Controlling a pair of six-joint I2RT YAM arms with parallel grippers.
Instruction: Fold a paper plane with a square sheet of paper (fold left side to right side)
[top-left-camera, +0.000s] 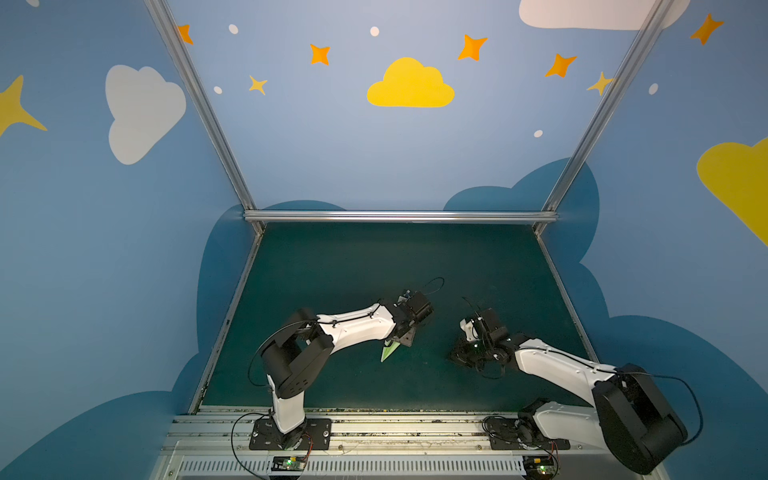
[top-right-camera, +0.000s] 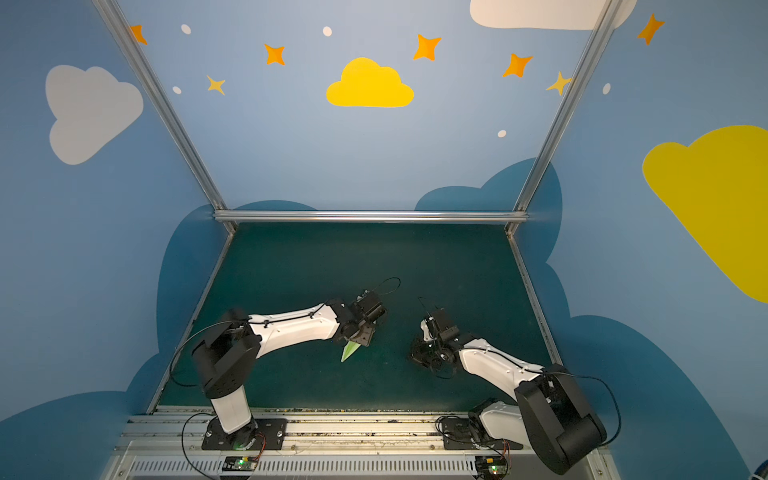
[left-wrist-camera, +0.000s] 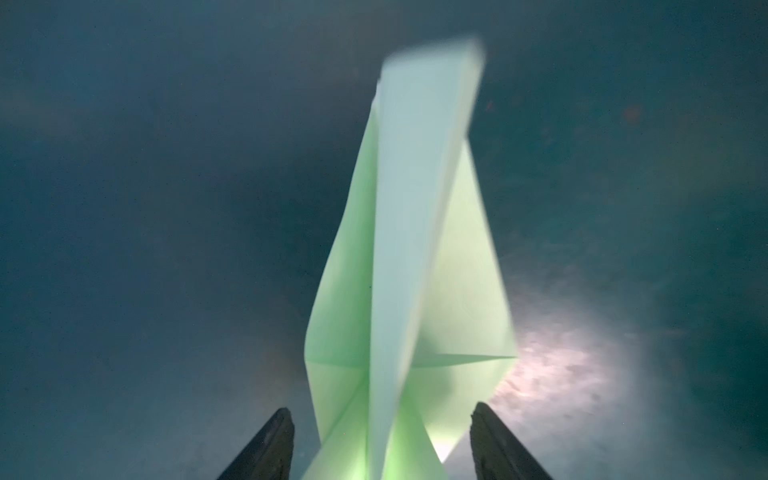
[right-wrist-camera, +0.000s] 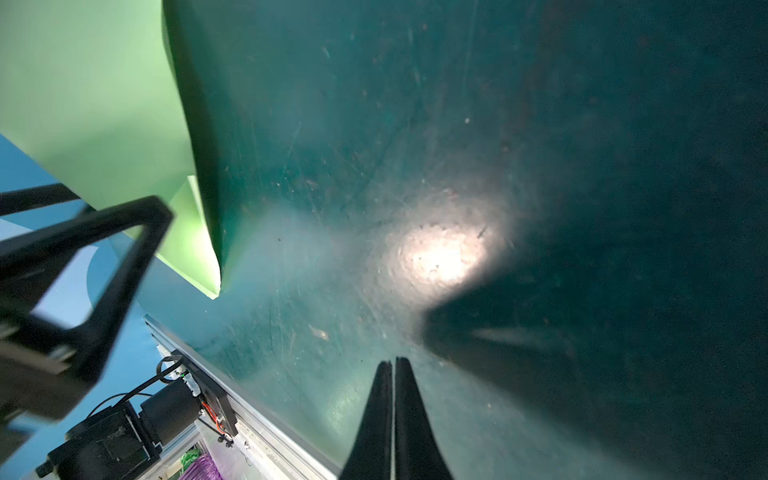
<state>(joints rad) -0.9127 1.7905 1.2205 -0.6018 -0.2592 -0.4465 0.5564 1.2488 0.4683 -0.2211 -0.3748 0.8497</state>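
Observation:
The paper plane (top-left-camera: 388, 353) (top-right-camera: 348, 353) is pale green, slim and pointed, and lies on the dark green mat (top-left-camera: 332, 270) with most of it under my left gripper (top-left-camera: 405, 338) (top-right-camera: 363, 336). In the left wrist view the paper plane (left-wrist-camera: 415, 249) runs away from the camera, its centre fold standing up between spread wing flaps. My left gripper (left-wrist-camera: 381, 409) is open there, one finger on each side of the paper with a gap to it. My right gripper (right-wrist-camera: 392, 360) (top-left-camera: 457, 357) is shut on nothing, low over the mat to the right. An edge of the paper plane (right-wrist-camera: 83, 104) shows beside it.
The mat is walled by blue panels with aluminium posts on the left, the right and at the back (top-left-camera: 399, 216). A metal rail (top-left-camera: 374, 428) carrying both arm bases runs along the front edge. In the right wrist view the left gripper's black finger frame (right-wrist-camera: 124, 249) shows beside the paper.

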